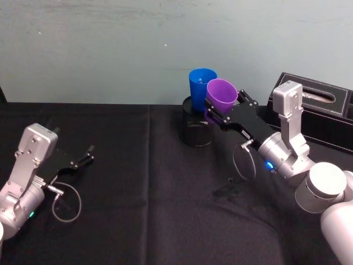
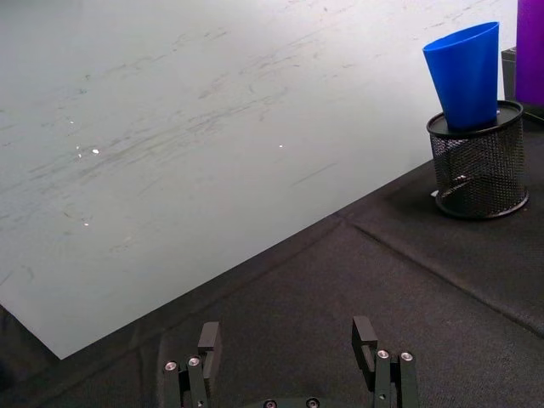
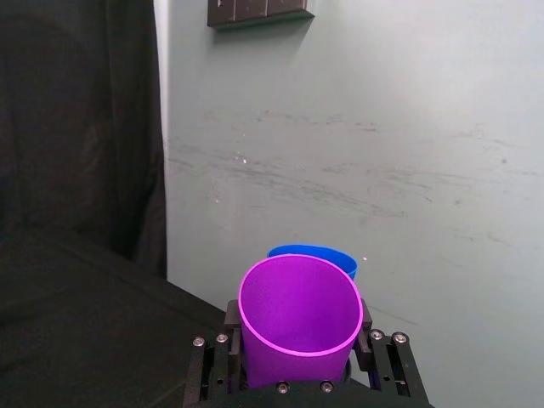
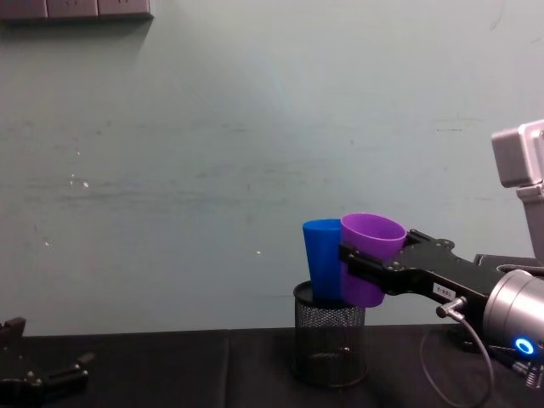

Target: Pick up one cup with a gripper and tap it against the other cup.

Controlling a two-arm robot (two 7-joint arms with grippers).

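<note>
Right gripper [image 1: 223,110] holds the purple cup [image 1: 222,94] up at the blue cup [image 1: 199,83].
Its jaws pinch the purple cup's middle, clear of the tabletop [image 1: 138,193], at the upper centre of the head view. The cup's side touches or sits just beside the blue cup, which stands on a black mesh pen holder [image 1: 197,130]. Pickup looks done; the tap seems under way or imminent. The left gripper [image 1: 83,157] rests at lower left, jaws spread.
</note>
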